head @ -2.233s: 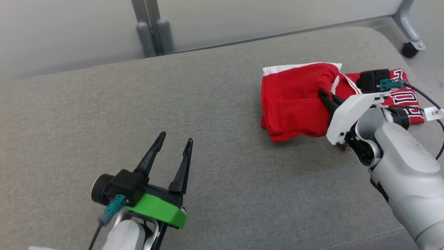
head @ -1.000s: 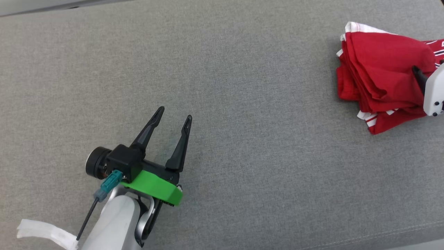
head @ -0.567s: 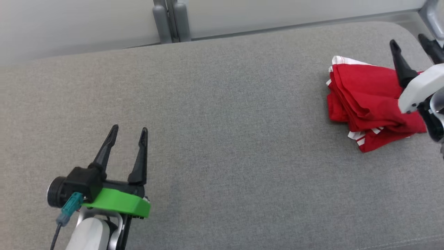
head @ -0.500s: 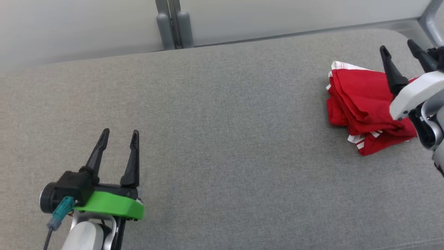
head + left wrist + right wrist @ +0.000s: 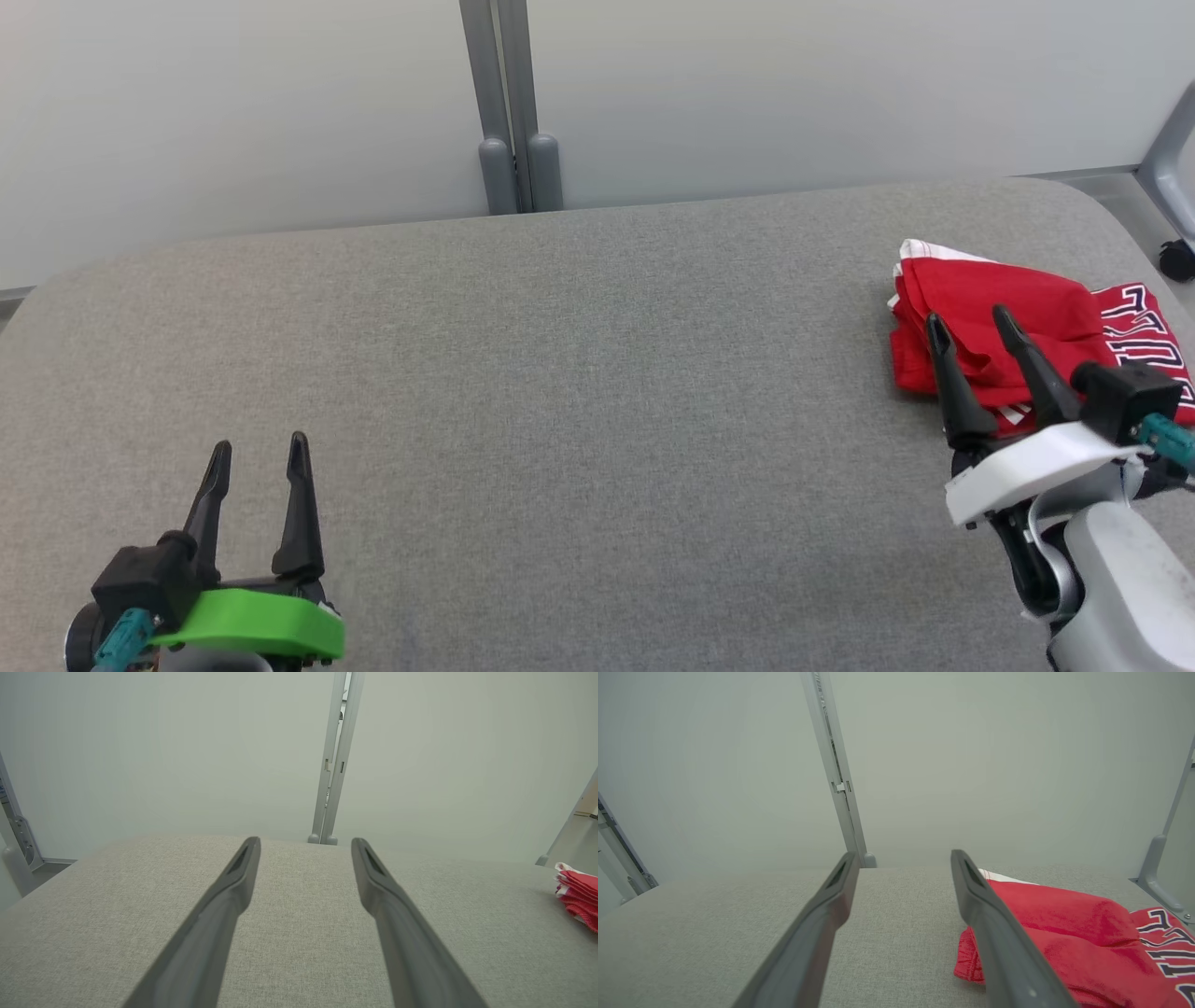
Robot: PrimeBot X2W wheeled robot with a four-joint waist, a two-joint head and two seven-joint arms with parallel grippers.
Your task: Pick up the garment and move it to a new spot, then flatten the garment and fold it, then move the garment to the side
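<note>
A folded red jersey (image 5: 971, 280) with white trim and navy lettering lies in a loose stack at 3 o'clock on the grey fabric worktop (image 5: 597, 373), near its right edge. The right gripper (image 5: 968, 317) hovers just in front of it at 4 o'clock, jaws spread wide and empty; the left gripper (image 5: 260, 444), likewise released, sits well apart at 8 o'clock. Light, soft and limp, the cloth would likely slide apart layer by layer, so a pinch through the whole stack at its thick 9 o'clock fold looks safest
</note>
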